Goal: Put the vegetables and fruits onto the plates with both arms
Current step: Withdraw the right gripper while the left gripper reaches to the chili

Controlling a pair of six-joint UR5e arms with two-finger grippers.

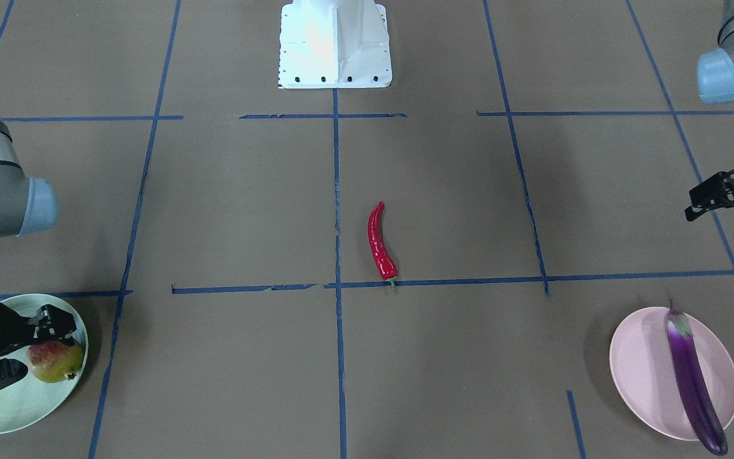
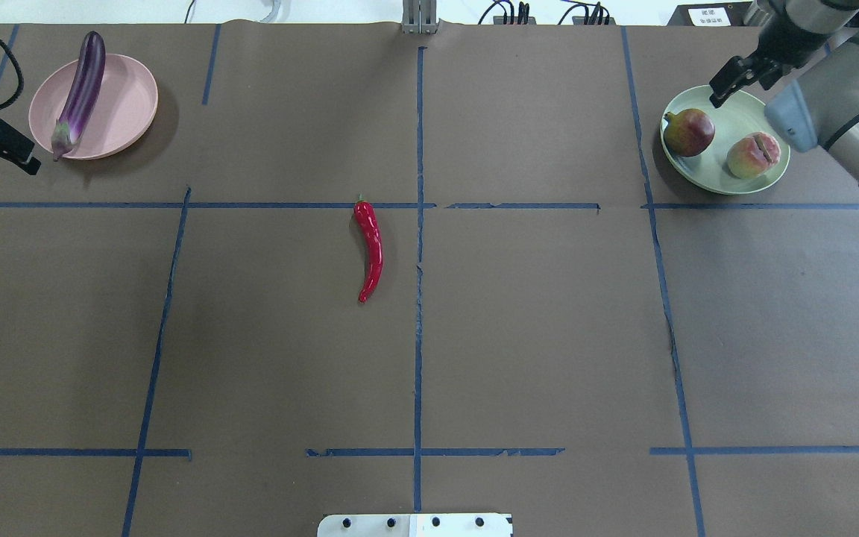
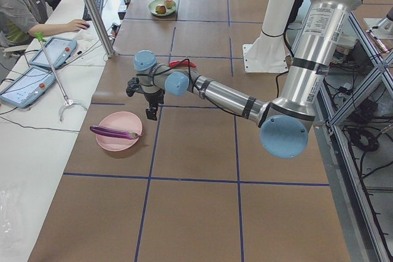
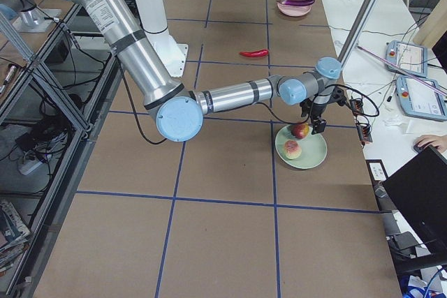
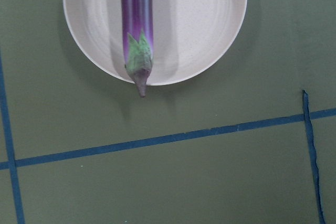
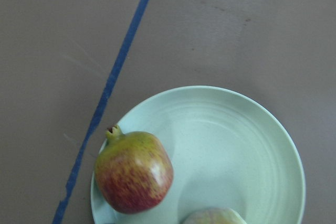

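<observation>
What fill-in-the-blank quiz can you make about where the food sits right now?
The eggplant lies on the ____ plate.
Beside the pomegranate on the green plate sits a ____.
The chili pepper lies on the bare ____, on neither plate.
Missing words: pink; peach; table.

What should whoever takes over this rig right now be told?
Left hand: open, empty, hanging beside the pink plate.
Right hand: open, empty, above the far rim of the green plate.
Done: the eggplant lies across the pink plate, both ends overhanging; the pomegranate and the peach sit apart on the green plate.
Left: the chili pepper lies mid-table, on no plate; it probably belongs with the eggplant.
</observation>
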